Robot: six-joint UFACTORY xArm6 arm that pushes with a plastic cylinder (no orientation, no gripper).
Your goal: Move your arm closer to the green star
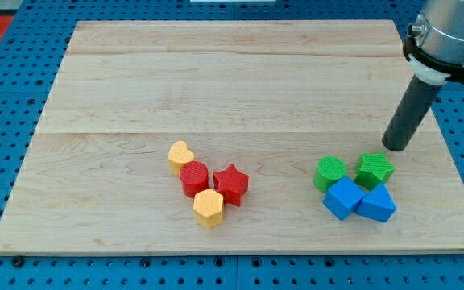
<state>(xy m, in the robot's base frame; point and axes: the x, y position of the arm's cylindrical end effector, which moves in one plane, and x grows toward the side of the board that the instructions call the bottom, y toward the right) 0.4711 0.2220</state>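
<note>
Premises are presenting as a robotics test bench in a laboratory — not a home or shop. A pale wooden board (216,97) is lying flat on a blue pegboard base (6,97) drilled with a regular grid of holes, the sort used for fixing test equipment. An industrial arm (449,36) with a grey metal collar is reaching in from the view's top right, carrying a straight dark rod. Small plastic blocks (208,181) in plain colours are sitting on the board in two clusters — looking like trial pieces rather than household goods.
</note>
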